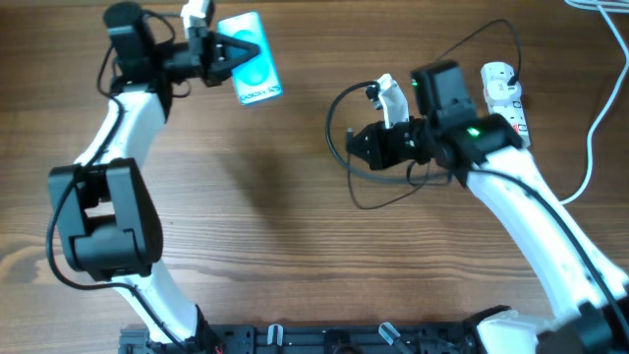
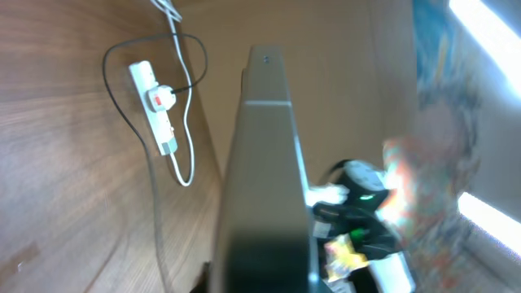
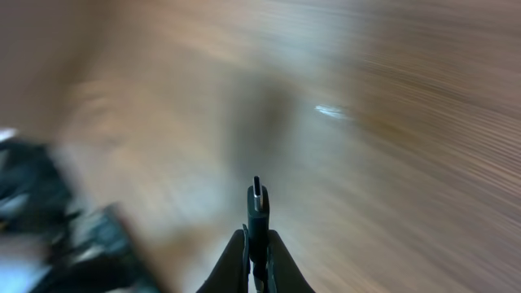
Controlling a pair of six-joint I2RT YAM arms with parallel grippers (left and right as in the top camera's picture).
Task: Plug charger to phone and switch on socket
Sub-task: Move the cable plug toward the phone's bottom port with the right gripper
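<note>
The left pincer [image 1: 234, 54] is grasping the phone [image 1: 254, 61] by 1 long side, and the turquoise screen is sticking out beyond its fingertips, seemingly lifted off the table [image 1: 295, 246]. The right pincer [image 1: 356, 146] is clenching the charger [image 3: 257, 202], whose plug tip is jutting just past its 2 fingers, well apart from the phone. The socket [image 1: 503, 98] is lying behind this pincer, beside its wrist.
</note>
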